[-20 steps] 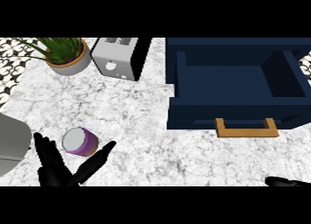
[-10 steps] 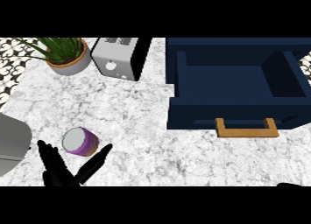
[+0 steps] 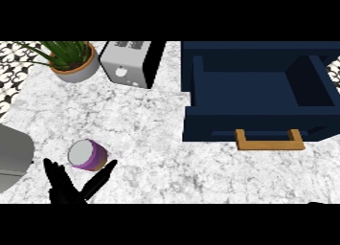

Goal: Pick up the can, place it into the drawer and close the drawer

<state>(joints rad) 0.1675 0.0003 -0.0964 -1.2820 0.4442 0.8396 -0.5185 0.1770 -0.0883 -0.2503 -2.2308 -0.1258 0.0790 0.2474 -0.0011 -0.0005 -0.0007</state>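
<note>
The can (image 3: 87, 154) is short and purple with a grey top, and it stands on the marble counter at the lower left. My left hand (image 3: 72, 185) rises from the lower edge just in front of it, open with fingers spread. Its thumb points up beside the can's right side, and I see no contact. The navy drawer (image 3: 261, 95) is pulled open at the upper right and looks empty inside. Its wooden handle (image 3: 269, 139) faces me. Of my right hand only a dark sliver (image 3: 316, 203) shows at the lower right edge.
A silver toaster (image 3: 130, 62) and a potted plant (image 3: 70, 60) stand at the back left. A grey rounded appliance (image 3: 6, 158) sits at the left edge, close to the can. Bare marble lies between the can and the drawer.
The left hand has sunk slightly toward the lower edge, staying open in front of the can. The right hand has dropped almost out of view. Can and drawer have not moved.
</note>
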